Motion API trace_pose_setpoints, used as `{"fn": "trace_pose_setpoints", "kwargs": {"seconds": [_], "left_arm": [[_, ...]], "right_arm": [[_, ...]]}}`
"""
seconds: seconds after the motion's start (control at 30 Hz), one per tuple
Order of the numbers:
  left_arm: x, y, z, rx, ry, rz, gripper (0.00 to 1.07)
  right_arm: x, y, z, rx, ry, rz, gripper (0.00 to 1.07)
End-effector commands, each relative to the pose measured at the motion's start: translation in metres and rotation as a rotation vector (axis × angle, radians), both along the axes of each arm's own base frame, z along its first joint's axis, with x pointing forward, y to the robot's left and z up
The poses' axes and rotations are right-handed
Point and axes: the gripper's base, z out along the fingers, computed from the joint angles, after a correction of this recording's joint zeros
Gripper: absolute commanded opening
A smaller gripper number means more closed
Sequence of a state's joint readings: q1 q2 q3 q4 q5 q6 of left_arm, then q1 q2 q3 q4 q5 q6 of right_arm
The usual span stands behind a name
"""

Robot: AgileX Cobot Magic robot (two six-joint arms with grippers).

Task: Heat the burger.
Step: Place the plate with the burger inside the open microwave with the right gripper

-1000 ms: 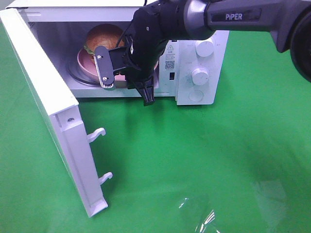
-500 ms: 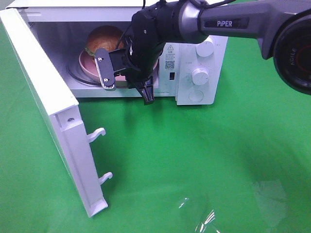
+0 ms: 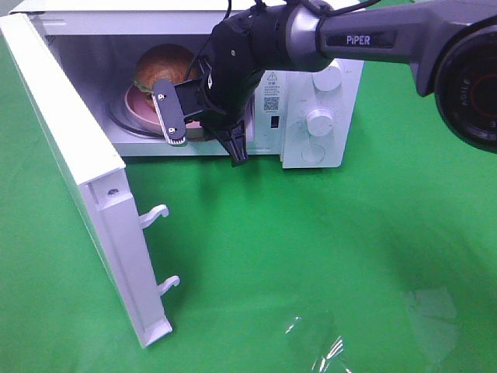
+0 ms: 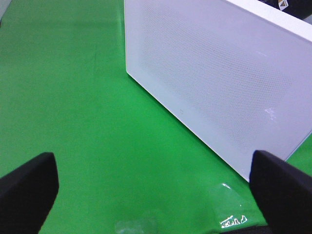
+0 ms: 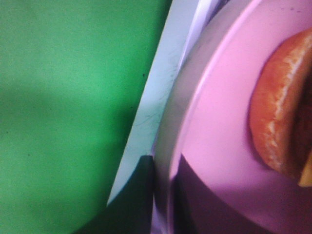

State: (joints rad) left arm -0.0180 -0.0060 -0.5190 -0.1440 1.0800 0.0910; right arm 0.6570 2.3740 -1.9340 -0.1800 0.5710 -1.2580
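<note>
The burger (image 3: 165, 64), with a brown domed bun, sits on a pink plate (image 3: 138, 105) inside the open white microwave (image 3: 320, 93). My right gripper (image 3: 206, 150) reaches into the opening from the right and is at the plate's near rim. In the right wrist view the gripper (image 5: 165, 204) is shut on the plate's rim (image 5: 219, 126), with a dark finger (image 5: 139, 195) just outside it and the burger (image 5: 278, 107) close by. My left gripper (image 4: 156, 187) is open and empty over the green cloth, facing the outer face of the door (image 4: 214, 73). It is out of the exterior view.
The microwave door (image 3: 78, 155) stands swung wide open at the left, with two latch hooks (image 3: 155, 214) sticking out. Knobs (image 3: 320, 122) are on the panel at the right. A crumpled clear film (image 3: 314, 346) lies on the green cloth in front.
My right gripper has shifted slightly deeper into the microwave with the plate. The burger and plate have moved very little.
</note>
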Motion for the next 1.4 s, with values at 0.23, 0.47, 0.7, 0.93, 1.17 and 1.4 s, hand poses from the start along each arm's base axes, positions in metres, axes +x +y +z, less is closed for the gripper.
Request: {"fn": "trace_pose_setpoints", "kwargs": {"seconds": [0.23,0.47,0.7,0.93,1.17,1.4], "left_arm": [[-0.002,-0.001,0.0,-0.013,-0.022,-0.004,0.99],[-0.002,-0.001,0.0,-0.013,-0.022,-0.004,0.99],[-0.002,-0.001,0.0,-0.013,-0.022,-0.004,0.99],[-0.002,-0.001,0.0,-0.013,-0.022,-0.004,0.99],[-0.002,-0.001,0.0,-0.013,-0.022,-0.004,0.99],[-0.002,-0.001,0.0,-0.013,-0.022,-0.004,0.99]], "right_arm": [[0.005,0.005,0.014,0.053,-0.071,0.019,0.19],[0.005,0.005,0.014,0.063,-0.068,0.007,0.37],[0.004,0.005,0.013,0.08,-0.045,-0.018,0.37],[0.002,0.004,0.02,0.106,-0.04,-0.044,0.38],[-0.009,-0.005,0.024,0.103,-0.034,-0.04,0.43],[-0.025,-0.015,0.026,0.121,-0.025,-0.039,0.56]]}}
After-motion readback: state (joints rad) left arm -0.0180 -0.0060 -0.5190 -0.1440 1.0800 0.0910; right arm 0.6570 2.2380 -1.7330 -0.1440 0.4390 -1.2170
